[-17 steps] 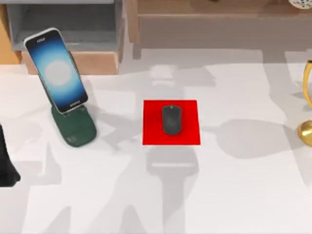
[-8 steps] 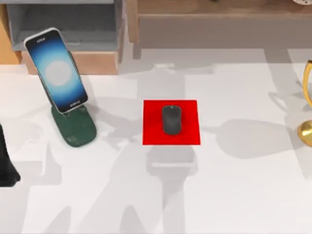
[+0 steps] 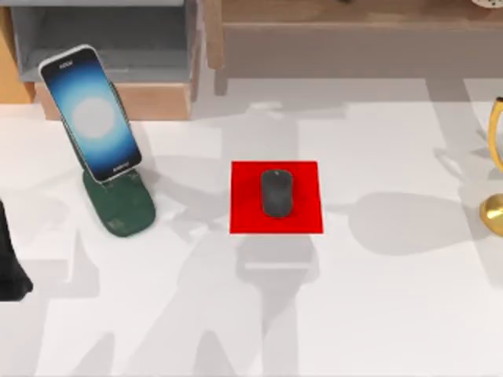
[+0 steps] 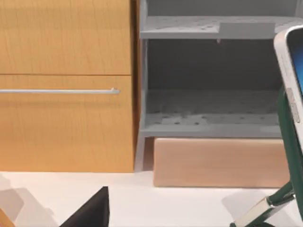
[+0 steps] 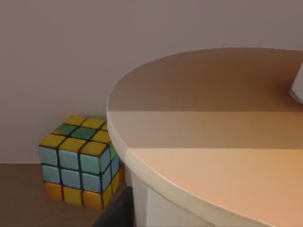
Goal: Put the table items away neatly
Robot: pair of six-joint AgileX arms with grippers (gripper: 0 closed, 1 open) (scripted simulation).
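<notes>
The mouse (image 3: 276, 192) lies in the middle of the red pad (image 3: 245, 214), which sits flat near the centre of the white table (image 3: 377, 314), with open tabletop on every side. The phone (image 3: 91, 112) leans tilted on the green stand (image 3: 119, 206) at the far left, close to the grey shelf (image 3: 102, 39) and wooden cabinet behind. The left arm (image 3: 9, 263) shows as a dark shape at the table's left edge; whether its fingers are wide or narrow, I cannot tell. A gold object (image 3: 495, 206) stands at the right edge. The right wrist view shows a peach, round-edged surface (image 5: 213, 142) beside a puzzle cube (image 5: 78, 161).
</notes>
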